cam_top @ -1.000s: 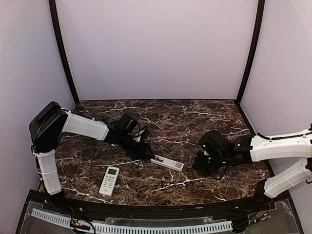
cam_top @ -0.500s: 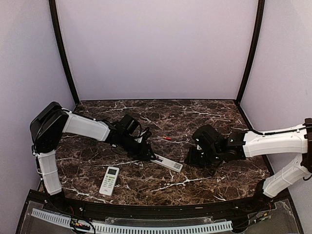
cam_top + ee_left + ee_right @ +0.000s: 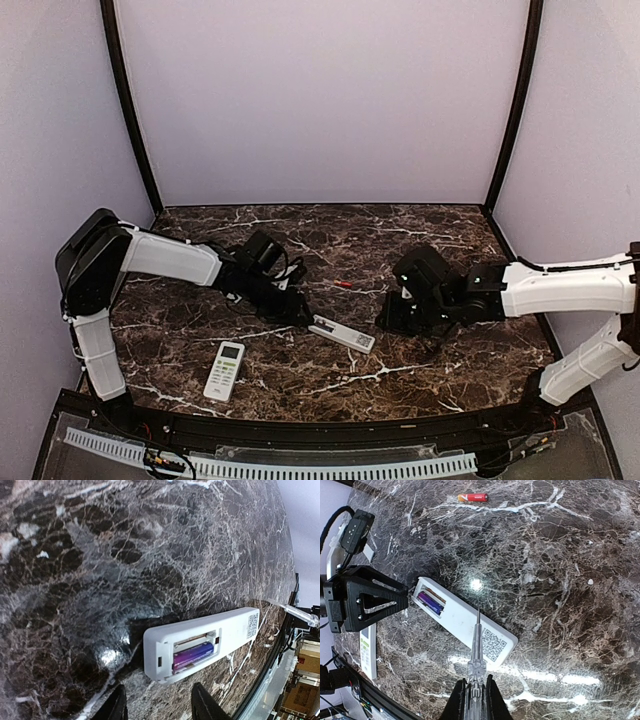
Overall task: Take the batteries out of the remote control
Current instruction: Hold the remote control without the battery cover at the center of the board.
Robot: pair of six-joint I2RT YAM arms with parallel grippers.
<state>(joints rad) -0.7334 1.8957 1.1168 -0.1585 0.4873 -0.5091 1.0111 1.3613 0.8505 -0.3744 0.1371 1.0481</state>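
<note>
Pick clamped in closed right gripper, left gripper half-open, empty, beside remote

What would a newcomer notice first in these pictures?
The white remote lies back-up in the middle, its cover off and a purple battery in the open bay. The right pincer grips a clear tool aimed at that remote, and the left pincer stands open at its bay end. A red battery lies loose farther back, and a second remote sits face-up near the front.
</note>
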